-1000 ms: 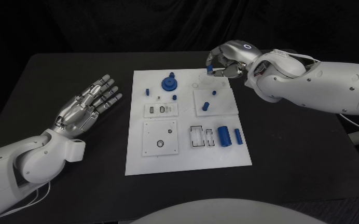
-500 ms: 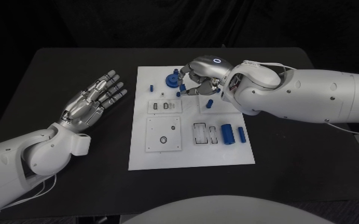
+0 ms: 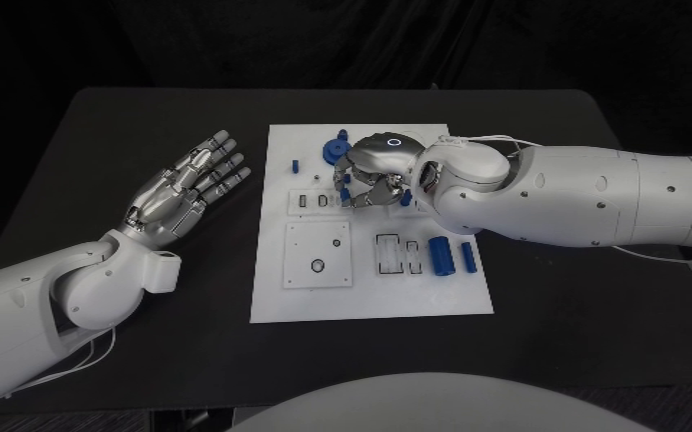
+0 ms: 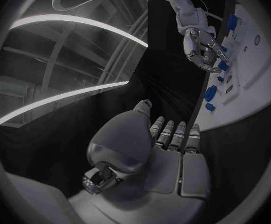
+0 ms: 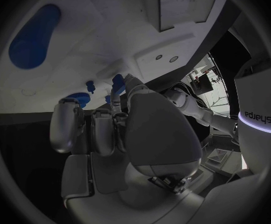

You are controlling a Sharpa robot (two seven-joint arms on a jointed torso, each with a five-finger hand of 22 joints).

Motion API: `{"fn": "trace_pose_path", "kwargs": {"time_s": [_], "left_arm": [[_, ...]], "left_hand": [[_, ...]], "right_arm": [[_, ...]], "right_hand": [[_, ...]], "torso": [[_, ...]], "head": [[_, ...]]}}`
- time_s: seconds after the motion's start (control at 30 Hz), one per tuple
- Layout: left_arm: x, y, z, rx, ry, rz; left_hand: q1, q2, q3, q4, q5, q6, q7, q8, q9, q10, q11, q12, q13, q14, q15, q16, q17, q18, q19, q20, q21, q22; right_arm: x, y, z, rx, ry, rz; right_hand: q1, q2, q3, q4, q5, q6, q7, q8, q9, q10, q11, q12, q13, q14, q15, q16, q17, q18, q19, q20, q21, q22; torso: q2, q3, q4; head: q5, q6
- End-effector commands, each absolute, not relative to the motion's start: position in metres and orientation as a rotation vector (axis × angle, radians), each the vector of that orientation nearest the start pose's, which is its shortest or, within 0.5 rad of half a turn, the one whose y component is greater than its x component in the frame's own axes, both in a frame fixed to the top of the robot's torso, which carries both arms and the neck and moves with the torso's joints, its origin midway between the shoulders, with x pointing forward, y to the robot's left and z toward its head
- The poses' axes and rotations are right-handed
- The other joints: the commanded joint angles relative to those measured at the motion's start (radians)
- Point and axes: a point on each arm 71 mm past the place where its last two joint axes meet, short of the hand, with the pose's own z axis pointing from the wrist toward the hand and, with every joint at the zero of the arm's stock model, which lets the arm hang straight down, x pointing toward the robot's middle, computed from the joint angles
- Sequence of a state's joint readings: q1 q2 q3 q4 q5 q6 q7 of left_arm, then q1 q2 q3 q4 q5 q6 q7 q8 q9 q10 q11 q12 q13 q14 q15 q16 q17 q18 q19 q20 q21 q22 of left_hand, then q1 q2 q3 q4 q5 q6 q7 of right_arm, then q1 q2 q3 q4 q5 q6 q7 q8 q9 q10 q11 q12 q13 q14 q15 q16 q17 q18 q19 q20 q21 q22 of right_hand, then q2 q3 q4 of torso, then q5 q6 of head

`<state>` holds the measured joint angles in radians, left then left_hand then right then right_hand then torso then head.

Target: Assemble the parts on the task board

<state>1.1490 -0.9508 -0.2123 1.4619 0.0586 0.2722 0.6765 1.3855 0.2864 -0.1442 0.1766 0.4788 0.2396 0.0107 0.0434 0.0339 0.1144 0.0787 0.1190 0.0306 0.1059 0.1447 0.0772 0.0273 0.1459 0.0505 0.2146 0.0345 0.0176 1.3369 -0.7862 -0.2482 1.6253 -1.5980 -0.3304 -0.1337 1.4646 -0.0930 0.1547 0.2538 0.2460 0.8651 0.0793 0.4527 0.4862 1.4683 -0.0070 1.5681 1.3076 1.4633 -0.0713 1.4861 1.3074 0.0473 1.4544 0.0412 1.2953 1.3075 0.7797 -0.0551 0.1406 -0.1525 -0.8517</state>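
Note:
The white task board lies in the middle of the black table. My right hand hovers over the board's far middle, fingers curled down, pinching a small blue part at its fingertips. Just beyond it a blue gear stands on the board, partly hidden by the hand. A thick blue cylinder and a slimmer blue pin lie at the board's right side. My left hand hovers open above the table left of the board, holding nothing. The left wrist view shows the right hand above the board.
A small blue peg stands near the board's far left. White blocks with slots and holes sit on the board's near half. Bare black table surrounds the board on all sides.
My right hand has carried the small blue part from the board's far right corner leftward and nearer, over the far middle. The left hand has stayed put.

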Motion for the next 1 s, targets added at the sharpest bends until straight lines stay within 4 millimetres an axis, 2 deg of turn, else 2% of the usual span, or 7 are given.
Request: {"fn": "trace_pose_path", "kwargs": {"time_s": [0.03, 0.27, 0.43, 0.63, 0.83, 0.9, 1.0], "left_arm": [[0.446, 0.261, -0.240, -1.110, 1.432, -2.052], [0.446, 0.260, -0.240, -1.111, 1.437, -2.055], [0.446, 0.260, -0.241, -1.111, 1.439, -2.054], [0.447, 0.260, -0.242, -1.113, 1.443, -2.054], [0.446, 0.260, -0.244, -1.119, 1.447, -2.053], [0.445, 0.260, -0.245, -1.121, 1.448, -2.052], [0.445, 0.261, -0.246, -1.124, 1.449, -2.049]], "left_hand": [[-0.009, -0.004, 0.007, -0.001, 0.006, -0.002, -0.002, 0.003, 0.002, -0.001, -0.001, 0.004, 0.001, 0.000, 0.008, 0.004, 0.001, -0.005, 0.002, 0.007, 0.005, 0.001], [-0.009, -0.004, 0.008, -0.001, 0.006, -0.003, -0.002, 0.003, 0.001, -0.002, -0.001, 0.004, 0.001, 0.000, 0.008, 0.003, 0.001, -0.005, 0.001, 0.007, 0.005, 0.001], [-0.009, -0.004, 0.008, -0.001, 0.006, -0.003, -0.002, 0.003, 0.001, -0.002, -0.001, 0.004, 0.001, 0.000, 0.008, 0.003, 0.001, -0.005, 0.001, 0.007, 0.005, 0.001], [-0.010, -0.003, 0.009, -0.002, 0.007, -0.005, -0.003, 0.003, 0.001, -0.002, -0.002, 0.003, 0.001, 0.000, 0.008, 0.003, 0.001, -0.005, 0.001, 0.007, 0.005, 0.001], [-0.010, -0.003, 0.010, -0.002, 0.007, -0.005, -0.003, 0.003, 0.001, -0.003, -0.002, 0.003, 0.001, -0.001, 0.008, 0.003, 0.001, -0.005, 0.001, 0.007, 0.005, 0.001], [-0.010, -0.003, 0.010, -0.002, 0.007, -0.005, -0.003, 0.003, 0.001, -0.003, -0.002, 0.003, 0.001, -0.001, 0.008, 0.003, 0.001, -0.005, 0.001, 0.007, 0.005, 0.001], [-0.010, -0.003, 0.010, -0.002, 0.007, -0.005, -0.003, 0.003, 0.001, -0.003, -0.002, 0.003, 0.001, -0.001, 0.008, 0.003, 0.001, -0.005, 0.001, 0.007, 0.005, 0.001]], "right_arm": [[0.456, -0.146, -0.189, -0.501, 1.627, 0.573], [0.458, -0.145, -0.191, -0.503, 1.635, 0.554], [0.459, -0.145, -0.192, -0.507, 1.643, 0.547], [0.460, -0.144, -0.194, -0.516, 1.657, 0.541], [0.461, -0.144, -0.197, -0.526, 1.677, 0.534], [0.461, -0.144, -0.198, -0.529, 1.681, 0.532], [0.461, -0.144, -0.199, -0.531, 1.684, 0.531]], "right_hand": [[-0.002, 0.005, -0.003, -0.003, 0.000, -0.008, -0.002, -0.002, 0.032, 0.103, 0.007, 0.003, 0.263, 0.079, 0.007, -0.003, 0.170, 0.017, -0.008, 0.001, -0.006, 0.175], [-0.007, 0.006, -0.005, -0.003, 0.001, -0.010, 0.000, -0.003, 0.031, 0.103, 0.009, 0.003, 0.263, 0.079, 0.008, -0.005, 0.169, 0.017, -0.009, 0.003, -0.010, 0.174], [-0.013, 0.005, -0.007, -0.004, 0.002, -0.019, 0.003, -0.009, 0.026, 0.103, 0.010, 0.003, 0.263, 0.077, 0.010, -0.009, 0.164, 0.019, -0.011, 0.006, -0.017, 0.172], [-0.028, 0.005, -0.011, -0.004, -0.017, -0.053, 0.014, -0.045, 0.003, 0.103, 0.013, 0.003, 0.263, 0.074, 0.013, -0.018, 0.155, 0.021, -0.015, 0.011, -0.031, 0.168], [-0.044, 0.005, -0.017, -0.003, -0.055, -0.065, 0.019, -0.075, -0.017, 0.103, 0.015, 0.003, 0.263, 0.067, 0.015, -0.036, 0.135, 0.026, -0.024, 0.013, -0.058, 0.160], [-0.052, 0.004, -0.021, -0.001, -0.073, -0.086, 0.023, -0.104, -0.034, 0.093, 0.015, -0.002, 0.253, 0.064, 0.015, -0.045, 0.125, 0.029, -0.028, 0.013, -0.070, 0.157], [-0.058, 0.002, -0.024, 0.000, -0.086, -0.101, 0.024, -0.129, -0.048, 0.082, 0.016, -0.009, 0.241, 0.062, 0.016, -0.050, 0.121, 0.030, -0.029, 0.014, -0.078, 0.155]], "torso": [[0.001, 0.0021, -0.0011], [0.002, 0.0014, 0.0004], [0.002, 0.0006, -0.0016], [0.002, 0.0001, -0.0007], [0.001, 0.0001, 0.0009], [0.001, -0.0001, 0.0004], [0.001, -0.0003, -0.0012]], "head": [[0.001, -0.003], [0.001, -0.006], [0.004, -0.008], [0.003, -0.011], [0.002, -0.012], [0.004, -0.012], [0.006, -0.013]]}}
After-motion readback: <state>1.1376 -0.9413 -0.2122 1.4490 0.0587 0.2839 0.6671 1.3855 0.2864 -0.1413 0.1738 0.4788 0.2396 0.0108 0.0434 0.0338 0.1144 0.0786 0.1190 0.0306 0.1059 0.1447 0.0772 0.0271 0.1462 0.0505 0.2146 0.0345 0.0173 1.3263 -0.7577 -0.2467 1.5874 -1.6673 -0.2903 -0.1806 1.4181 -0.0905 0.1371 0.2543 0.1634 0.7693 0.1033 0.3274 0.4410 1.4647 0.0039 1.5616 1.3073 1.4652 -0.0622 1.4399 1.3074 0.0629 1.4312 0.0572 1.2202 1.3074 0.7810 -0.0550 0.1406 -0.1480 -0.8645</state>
